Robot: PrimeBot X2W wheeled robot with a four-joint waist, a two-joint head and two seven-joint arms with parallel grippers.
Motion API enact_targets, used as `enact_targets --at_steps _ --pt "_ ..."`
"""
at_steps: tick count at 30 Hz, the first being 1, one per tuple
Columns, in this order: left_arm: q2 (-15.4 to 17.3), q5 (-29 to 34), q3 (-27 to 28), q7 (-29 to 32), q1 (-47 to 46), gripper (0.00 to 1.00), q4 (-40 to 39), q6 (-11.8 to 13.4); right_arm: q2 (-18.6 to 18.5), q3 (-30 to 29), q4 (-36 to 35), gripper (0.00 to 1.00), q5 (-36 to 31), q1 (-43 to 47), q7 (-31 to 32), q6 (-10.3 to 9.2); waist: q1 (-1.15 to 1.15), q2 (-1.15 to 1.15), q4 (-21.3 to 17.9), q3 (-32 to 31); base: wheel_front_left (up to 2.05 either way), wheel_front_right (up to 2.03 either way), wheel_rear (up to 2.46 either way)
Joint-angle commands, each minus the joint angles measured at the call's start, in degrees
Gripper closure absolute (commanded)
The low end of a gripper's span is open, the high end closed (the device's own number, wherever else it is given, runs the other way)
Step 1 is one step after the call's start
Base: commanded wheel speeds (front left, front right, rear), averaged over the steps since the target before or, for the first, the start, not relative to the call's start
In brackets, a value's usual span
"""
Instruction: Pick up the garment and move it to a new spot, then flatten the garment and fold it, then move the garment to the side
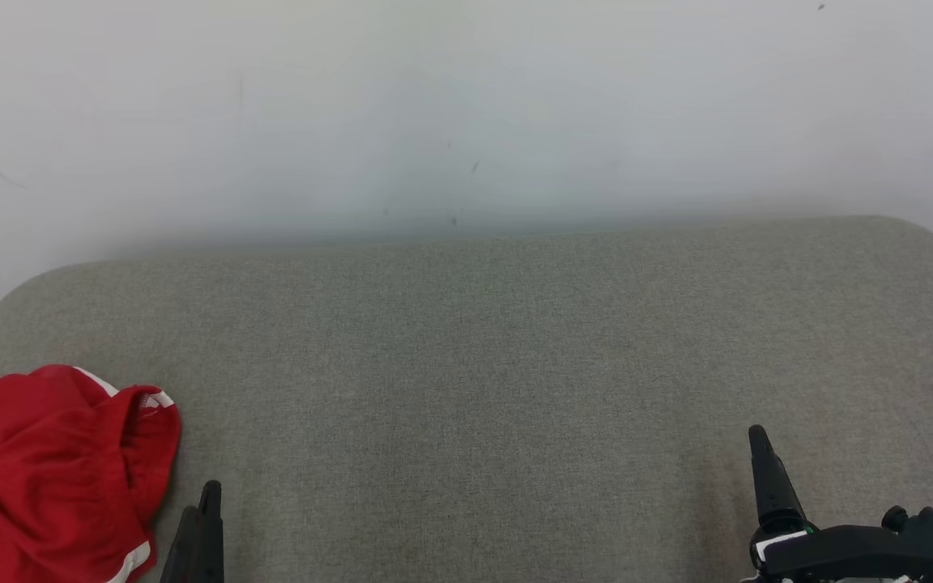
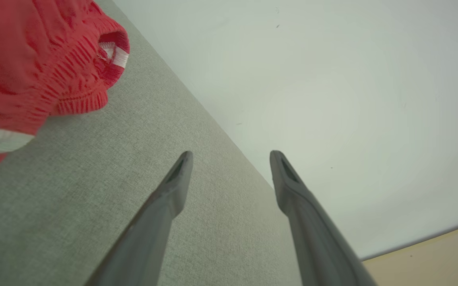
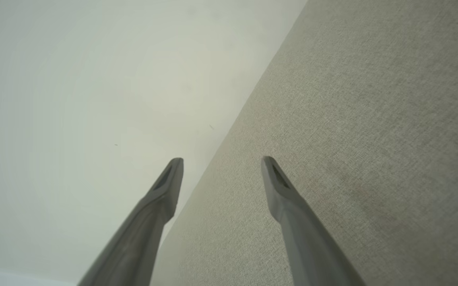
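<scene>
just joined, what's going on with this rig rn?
Nothing is being handled yet. The red garment lies crumpled at the near left corner of the grey fabric surface. The left end effector is open and empty, just to the garment's right and not touching it. The right end effector is also open and empty, over bare surface at the near right. The pick-up has not begun.

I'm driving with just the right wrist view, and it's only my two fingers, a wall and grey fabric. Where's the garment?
Observer: The red garment lies bunched at the near left corner of the grey surface.
Operator: Is my left gripper holding it?
Observer: No, the left gripper is open beside it, not touching.
Operator: Is it all red?
Observer: No, white stripes run along its edges.
</scene>
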Motion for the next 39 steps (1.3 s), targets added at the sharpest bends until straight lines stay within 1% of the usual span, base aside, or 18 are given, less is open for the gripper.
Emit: enact_targets --at_steps 1,6,10,15,21,27,39 --pt "0.1 3.0 0.2 -0.6 0.0 0.0 -1.1 -0.2 -0.6 0.4 -1.3 0.0 -2.6 -0.1 -0.6 0.01 0.0 0.0 0.0 -0.1 0.0 0.0 0.0" --pt "-0.7 10.3 0.6 -1.6 0.6 0.0 -1.6 0.4 -0.6 0.7 -3.0 0.0 -9.6 0.5 -1.4 0.02 0.0 0.0 -0.1 -0.4 0.0 0.0 0.0" --pt "-1.0 14.6 0.2 -2.3 1.0 0.0 -1.8 1.0 -0.6 0.9 -4.3 0.0 -15.0 1.1 -2.1 0.02 0.0 0.0 -0.2 -0.6 0.0 0.0 0.0" --pt "-1.0 19.8 -0.8 -3.2 1.0 0.0 -2.5 1.8 -0.8 1.9 -5.0 0.0 -20.0 2.0 -2.9 0.02 0.0 0.0 -0.3 -0.9 0.0 0.0 0.0" --pt "-0.7 25.2 -2.1 -4.2 1.7 0.0 -3.9 2.7 -0.9 2.5 -5.6 0.0 -25.1 2.7 -3.8 0.02 0.0 0.0 -0.5 -1.2 0.0 0.0 0.0" --pt "-0.1 30.0 -3.2 -5.2 1.8 0.0 -4.8 4.9 -0.7 2.9 -6.6 0.0 -29.1 3.3 -4.6 0.02 0.0 0.0 -0.6 -1.4 0.0 0.0 0.0" --pt "1.4 37.1 -6.4 -7.0 1.8 0.0 -6.1 7.3 -1.2 4.5 -8.2 0.0 -36.4 4.3 -6.2 0.02 0.0 0.0 -0.9 -1.9 0.0 0.0 0.0"
